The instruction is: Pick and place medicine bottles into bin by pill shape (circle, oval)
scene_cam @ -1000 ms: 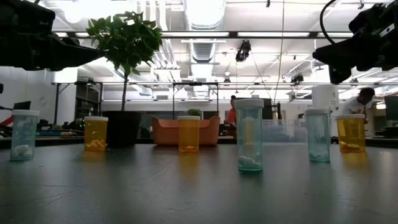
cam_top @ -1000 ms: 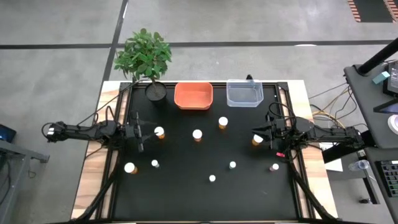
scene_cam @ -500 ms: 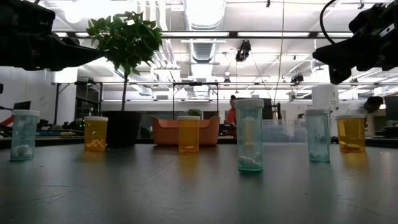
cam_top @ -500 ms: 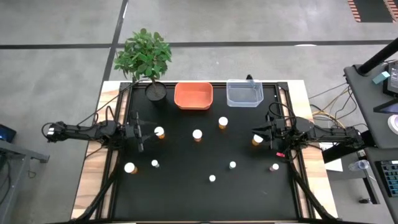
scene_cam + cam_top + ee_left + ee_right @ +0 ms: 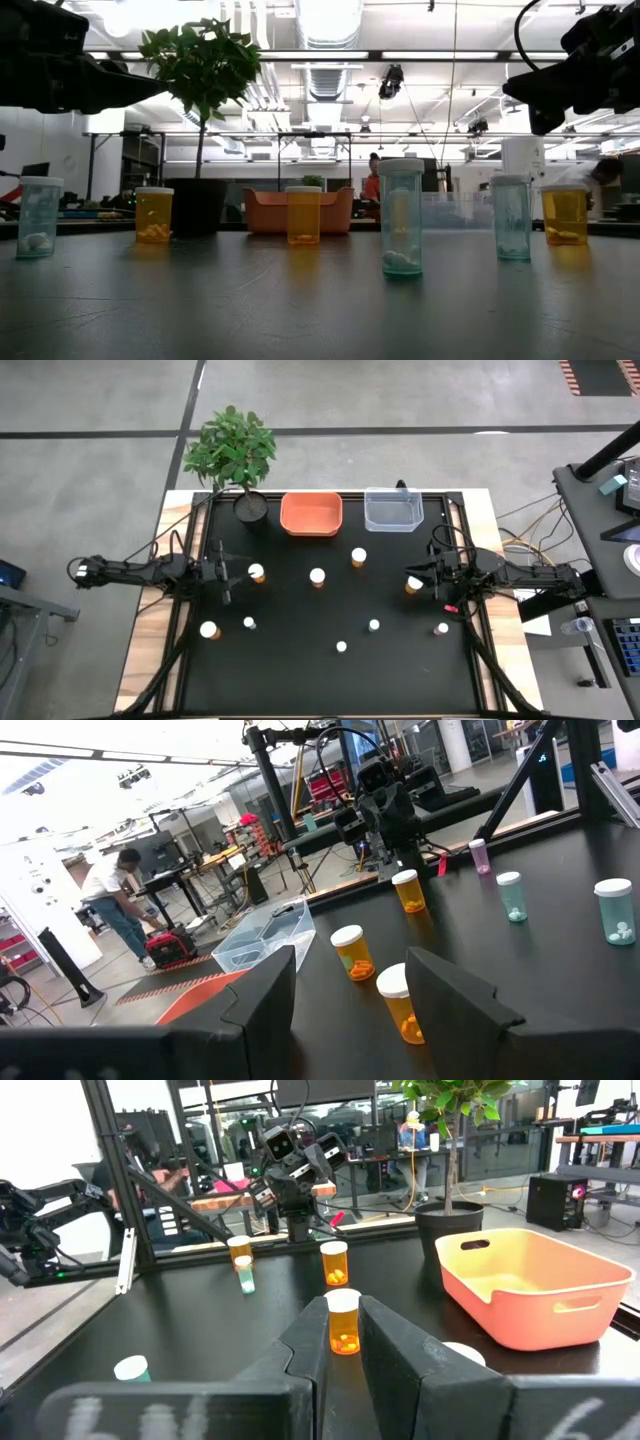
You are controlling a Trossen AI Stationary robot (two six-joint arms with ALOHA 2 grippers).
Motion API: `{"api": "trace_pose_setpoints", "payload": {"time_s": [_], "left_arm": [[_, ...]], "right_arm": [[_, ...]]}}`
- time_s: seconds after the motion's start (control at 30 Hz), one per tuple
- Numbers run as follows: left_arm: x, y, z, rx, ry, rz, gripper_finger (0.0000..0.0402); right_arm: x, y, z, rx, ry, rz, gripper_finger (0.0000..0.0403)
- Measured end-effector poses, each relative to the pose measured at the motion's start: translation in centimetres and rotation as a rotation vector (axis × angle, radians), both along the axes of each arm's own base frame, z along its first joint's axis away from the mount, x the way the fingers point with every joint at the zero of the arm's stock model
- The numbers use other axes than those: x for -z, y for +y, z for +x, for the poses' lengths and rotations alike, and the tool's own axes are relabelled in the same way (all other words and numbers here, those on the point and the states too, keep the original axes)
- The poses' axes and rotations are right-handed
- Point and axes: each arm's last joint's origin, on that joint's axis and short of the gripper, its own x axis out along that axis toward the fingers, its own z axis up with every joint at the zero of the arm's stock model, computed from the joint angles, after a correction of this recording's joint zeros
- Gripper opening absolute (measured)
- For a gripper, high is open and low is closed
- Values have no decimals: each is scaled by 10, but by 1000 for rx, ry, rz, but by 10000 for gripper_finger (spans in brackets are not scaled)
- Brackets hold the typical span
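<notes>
Several medicine bottles stand upright on the black table (image 5: 300,680). Amber white-capped ones are at the left (image 5: 256,571), the middle (image 5: 317,575), the far middle (image 5: 358,556), the right (image 5: 414,584) and the near left (image 5: 208,629). Tinier ones stand nearer the front (image 5: 249,623) (image 5: 373,625) (image 5: 341,646), and a pink one (image 5: 440,628) at the right. My left gripper (image 5: 224,573) is open and empty, raised just left of the left amber bottle (image 5: 398,1002). My right gripper (image 5: 432,582) hovers beside the right amber bottle, its fingers (image 5: 400,1345) a narrow gap apart, empty.
An orange bin (image 5: 311,514) and a clear bin (image 5: 393,509) stand side by side at the table's far edge. A potted plant (image 5: 232,455) stands at the far left corner. People move in the room behind the table.
</notes>
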Motion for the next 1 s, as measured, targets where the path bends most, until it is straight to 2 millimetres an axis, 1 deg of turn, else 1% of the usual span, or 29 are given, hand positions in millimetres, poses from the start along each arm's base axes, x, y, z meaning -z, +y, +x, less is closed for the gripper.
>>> {"api": "trace_pose_setpoints", "payload": {"time_s": [0.47,0.5,0.53,0.6,0.63,0.67,0.73,0.8,1.0], "left_arm": [[0,0,0,-7,-3,0,175],[-1,1,0,-18,-6,-1,175],[-1,1,0,-22,-14,-22,175],[-4,-1,0,24,-75,-182,175],[-7,-1,0,61,-116,-300,175],[-9,-2,0,85,-153,-415,175],[-15,-1,-1,101,-240,-567,175],[-22,-1,-2,115,-316,-627,175],[-40,0,-8,172,-507,-627,175]], "right_arm": [[0,0,0,0,-1,1,50],[0,0,0,-1,-3,28,50],[-1,0,0,-4,-8,91,50],[-2,0,0,-3,-26,256,50],[-2,-1,0,8,-38,294,50],[-4,-2,0,30,-57,303,50],[-6,-3,-1,65,-89,298,50],[-9,-4,-1,91,-118,300,50],[-11,-4,-1,100,-146,299,50]]}}
